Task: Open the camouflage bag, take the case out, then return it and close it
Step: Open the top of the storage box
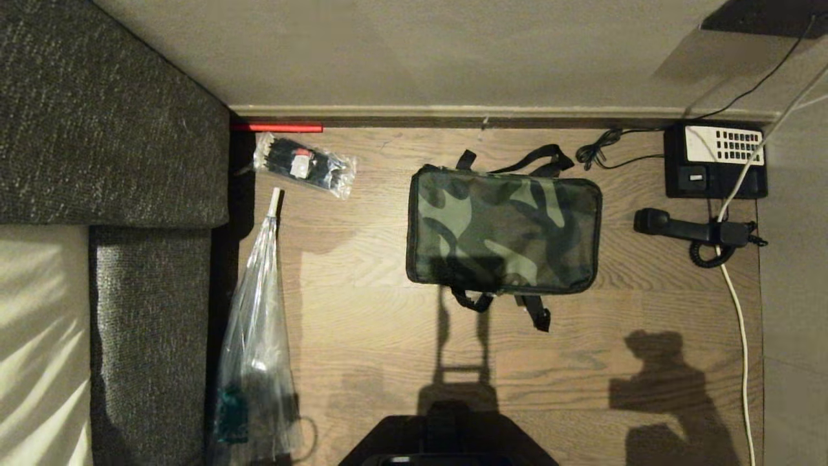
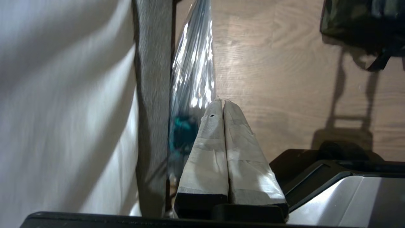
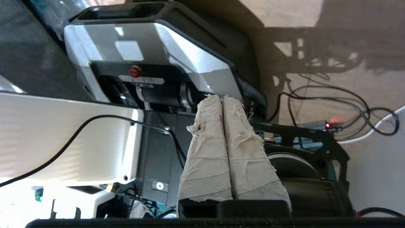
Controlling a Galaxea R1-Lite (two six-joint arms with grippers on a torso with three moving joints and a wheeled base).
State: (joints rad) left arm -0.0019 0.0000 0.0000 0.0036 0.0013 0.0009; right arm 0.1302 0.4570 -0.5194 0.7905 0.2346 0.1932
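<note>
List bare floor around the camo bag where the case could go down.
Widest bare patch: the wood floor near the robot, between the long clear umbrella and the white cable, below the camouflage bag. A narrower strip lies between bag and small packet. Crowded right: desk phone, handset, cords.

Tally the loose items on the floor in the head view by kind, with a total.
Camouflage bag: 1
Clear plastic packet: 1
Clear umbrella: 1
Desk phone with handset off: 1
Red stick: 1
Total: 5
</note>
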